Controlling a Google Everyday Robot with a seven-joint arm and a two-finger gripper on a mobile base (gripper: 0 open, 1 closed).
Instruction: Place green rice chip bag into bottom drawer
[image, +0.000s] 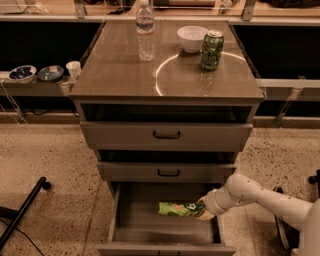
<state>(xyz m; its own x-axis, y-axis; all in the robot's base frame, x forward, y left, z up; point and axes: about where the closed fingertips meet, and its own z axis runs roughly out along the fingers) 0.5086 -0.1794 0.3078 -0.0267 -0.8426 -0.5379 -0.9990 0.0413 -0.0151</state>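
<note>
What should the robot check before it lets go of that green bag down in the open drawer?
1. The bottom drawer is pulled open: ok.
2. The green rice chip bag lies within the drawer's walls: ok.
3. The hand grips the bag's right end: ok.
4. The bag rests on the drawer floor: cannot tell.
5. The middle drawer does not overhang the bag: ok.

Smooth white end effector (204, 210) in matt bottom drawer (161, 231), on glossy crinkly bag (177, 209)
</note>
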